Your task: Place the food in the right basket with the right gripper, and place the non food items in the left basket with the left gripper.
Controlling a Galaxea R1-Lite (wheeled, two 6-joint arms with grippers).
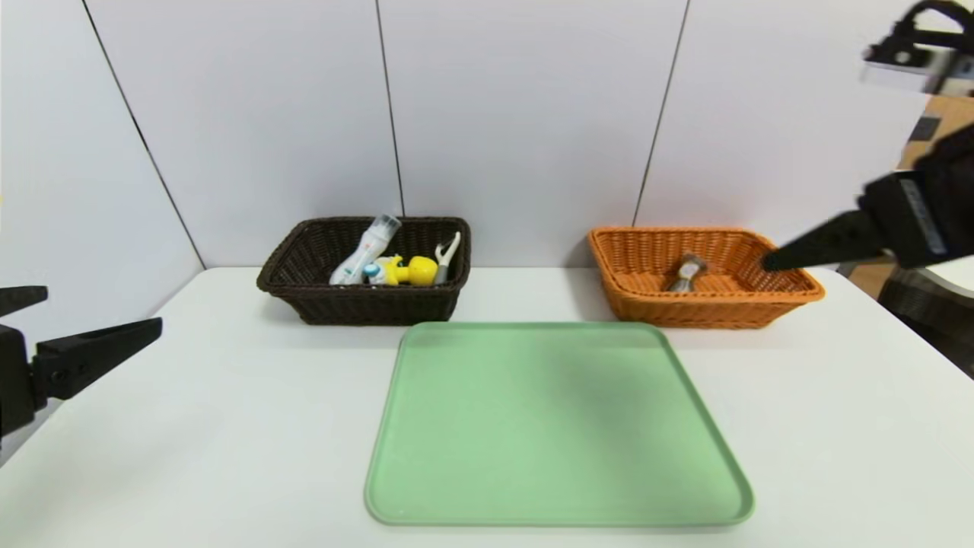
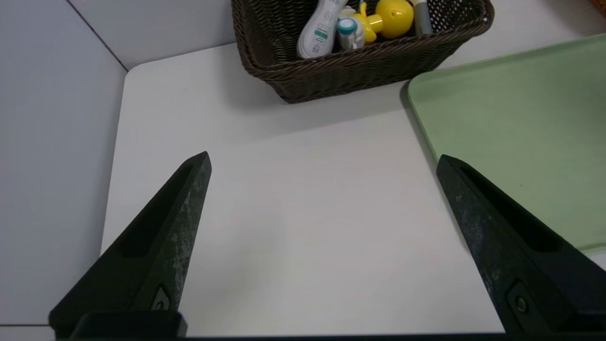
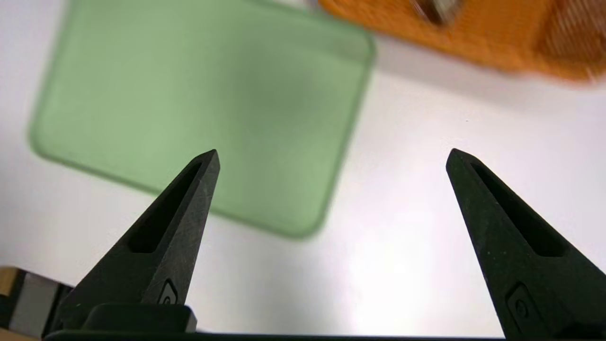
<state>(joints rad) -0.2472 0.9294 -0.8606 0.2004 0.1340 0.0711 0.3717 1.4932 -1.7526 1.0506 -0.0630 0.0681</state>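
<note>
A white table (image 1: pixel 228 426) against pale wall panels, with a green tray (image 1: pixel 555 426) lying bare at its centre. Behind the tray to the left, the left basket (image 1: pixel 304 301) of dark wicker holds the non food items: a clear bottle (image 1: pixel 365 250) leaning on the back wall, a yellow duck toy (image 1: pixel 411 270) on its side and a white peeler (image 1: pixel 447 255) propped at the right end. Behind the tray to the right, the food (image 1: pixel 687 272) lies on the floor of the orange right basket (image 1: pixel 639 304). The left gripper (image 2: pixel 322 161) hangs over the table's near left corner, jaws spread wide and holding nothing. The right gripper (image 3: pixel 331 154) is raised off the table's right side, jaws likewise wide apart and empty
</note>
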